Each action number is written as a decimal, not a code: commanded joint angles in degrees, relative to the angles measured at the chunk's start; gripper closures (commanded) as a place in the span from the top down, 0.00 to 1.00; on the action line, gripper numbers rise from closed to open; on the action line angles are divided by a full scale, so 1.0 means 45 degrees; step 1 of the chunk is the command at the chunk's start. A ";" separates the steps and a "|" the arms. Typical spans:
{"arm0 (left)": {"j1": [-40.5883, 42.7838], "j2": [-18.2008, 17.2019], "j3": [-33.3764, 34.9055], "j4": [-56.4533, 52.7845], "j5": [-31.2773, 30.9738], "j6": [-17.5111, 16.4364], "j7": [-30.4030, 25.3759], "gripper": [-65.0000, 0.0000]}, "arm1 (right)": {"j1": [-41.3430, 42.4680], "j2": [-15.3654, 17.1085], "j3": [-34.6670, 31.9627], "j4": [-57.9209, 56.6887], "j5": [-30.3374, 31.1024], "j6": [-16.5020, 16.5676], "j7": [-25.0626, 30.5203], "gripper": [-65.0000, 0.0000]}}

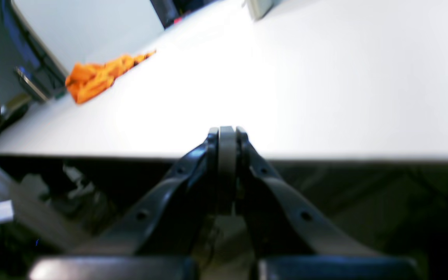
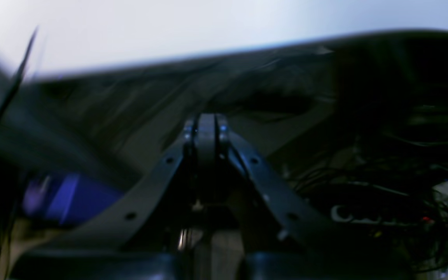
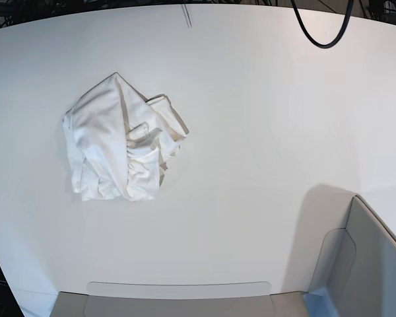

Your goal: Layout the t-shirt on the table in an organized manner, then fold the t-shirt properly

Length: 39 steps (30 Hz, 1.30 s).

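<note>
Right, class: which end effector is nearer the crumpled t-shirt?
Likely right. The t-shirt lies on the base view's left, the right arm's side. The right end effector and left end effector both hang by the edge of the table, touching nothing.

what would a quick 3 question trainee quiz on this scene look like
1. True or false: the t-shirt lies flat and spread out on the table.
2. Multiple choice: in the base view, the t-shirt sits (A) left of centre, (B) right of centre, (C) inside the grey bin.
3. Fill in: in the wrist views, the left gripper and the right gripper both have their jaws ____.

Key
1. False: it is crumpled in a heap.
2. A
3. shut, with nothing held between them.
</note>
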 commanded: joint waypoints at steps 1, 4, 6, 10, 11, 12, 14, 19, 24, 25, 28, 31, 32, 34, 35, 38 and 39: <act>0.0337 0.0045 -0.0022 0.0521 -0.0667 0.0115 -0.0684 0.01 | -0.0391 0.0221 0.0019 0.0540 0.0189 0.0046 0.0399 0.00; 0.0298 0.0377 -0.0002 0.1771 -0.1879 0.0076 -0.0684 0.01 | -0.0841 0.0885 -0.0040 0.1829 0.0795 0.0065 0.0399 0.00; 0.0279 0.0377 -0.0002 0.2631 -0.2074 0.0056 -0.0684 0.01 | -0.1075 0.1100 0.0000 0.2747 0.0853 0.0085 0.0379 0.00; 0.0200 0.0377 0.0076 0.4135 -0.2054 0.0037 -0.0665 0.01 | -0.1251 0.1139 0.0000 0.4271 0.0814 0.0104 0.0340 0.01; 0.0103 0.0377 0.0428 0.4486 -0.2035 0.0017 -0.0665 0.01 | -0.1251 0.1139 0.0000 0.4506 0.0795 0.0104 0.0340 0.01; 0.0064 0.0377 0.0818 0.4740 -0.2035 0.0017 -0.0665 0.01 | -0.1232 0.1139 -0.0020 0.4720 0.0795 0.0104 0.0321 0.01; 0.0005 0.0377 0.1678 0.5229 -0.2015 0.0017 -0.0665 0.03 | -0.1173 0.1159 0.0000 0.5131 0.0775 0.0104 0.0125 0.05; -0.0034 0.0377 0.3964 0.6186 -0.0667 0.0017 -0.0293 0.18 | -0.0860 0.1588 0.0019 0.6928 0.0775 0.0104 -0.2160 0.16; -0.0366 0.0377 0.5722 0.7124 0.1423 0.0056 0.1504 0.21 | 0.0058 0.1647 0.0019 0.8784 0.0775 0.0104 -0.4895 0.19; -0.0522 0.0377 0.5956 0.7222 0.1716 0.0076 0.1973 0.21 | 0.0253 0.1647 0.0019 0.9018 0.0775 0.0104 -0.5442 0.19; -0.1050 0.0377 0.6621 0.7397 0.2458 0.0095 0.3692 0.29 | 0.1132 0.1667 0.0039 0.9839 0.0775 0.0104 -0.7611 0.19; -0.1421 0.0377 0.7246 0.7710 0.2634 0.0095 0.5079 0.37 | 0.2011 0.1647 0.0019 1.0288 0.0775 0.0104 -0.9564 0.20; -0.1460 0.0377 0.7383 0.7905 0.2751 0.0095 0.5450 0.39 | 0.2324 0.1647 0.0000 1.0308 0.0775 0.0104 -0.9994 0.21; -0.1499 0.0377 0.7539 0.8296 0.3162 0.0095 0.6154 0.41 | 0.3027 0.1569 -0.0040 1.0308 0.0775 0.0104 -1.0737 0.26; -0.1499 0.0377 0.7676 0.8511 0.3474 0.0076 0.6525 0.42 | 0.3301 0.1530 -0.0040 1.0288 0.0775 0.0104 -1.1127 0.29; -0.1714 0.0338 0.8477 0.8941 0.4959 0.0037 0.8263 0.43 | 0.3985 0.1354 0.0019 1.0288 0.0834 0.0026 -1.2241 0.32; -0.1968 0.0318 0.8887 0.9019 0.5584 0.0017 0.8928 0.43 | 0.4200 0.1178 0.0039 1.0288 0.0853 0.0026 -1.2475 0.32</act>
